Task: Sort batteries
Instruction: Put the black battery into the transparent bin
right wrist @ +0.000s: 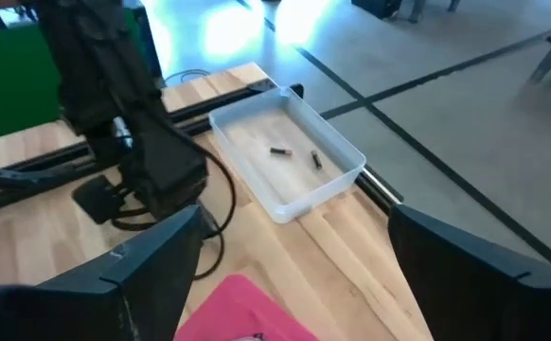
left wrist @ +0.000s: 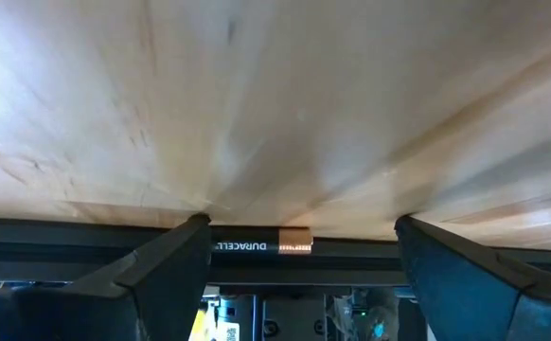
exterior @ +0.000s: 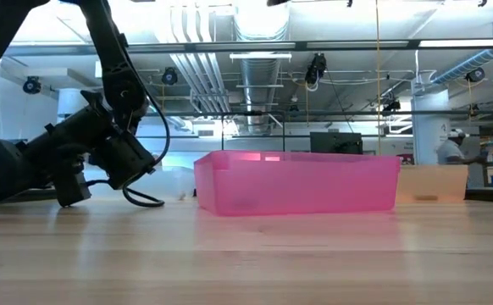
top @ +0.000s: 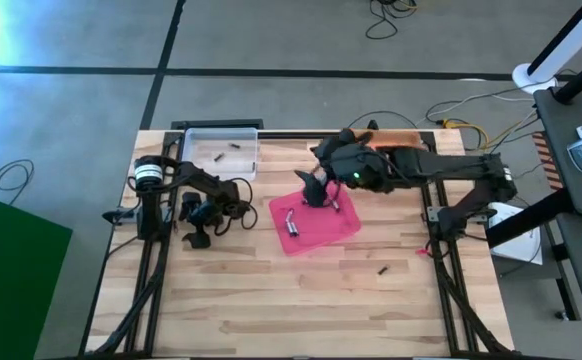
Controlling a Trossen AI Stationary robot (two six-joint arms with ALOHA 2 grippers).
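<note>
Battery lies just beyond open left end effector — untouched

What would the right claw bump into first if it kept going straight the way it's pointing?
Probably the clear tray holding two batteries: the open right gripper faces it. Depth is uncertain.

Three trays stand on the bench: one clear, one pink, one orange. Two batteries lie in the clear tray, at least two in the pink one, and at least two batteries sit loose on the bench.
</note>
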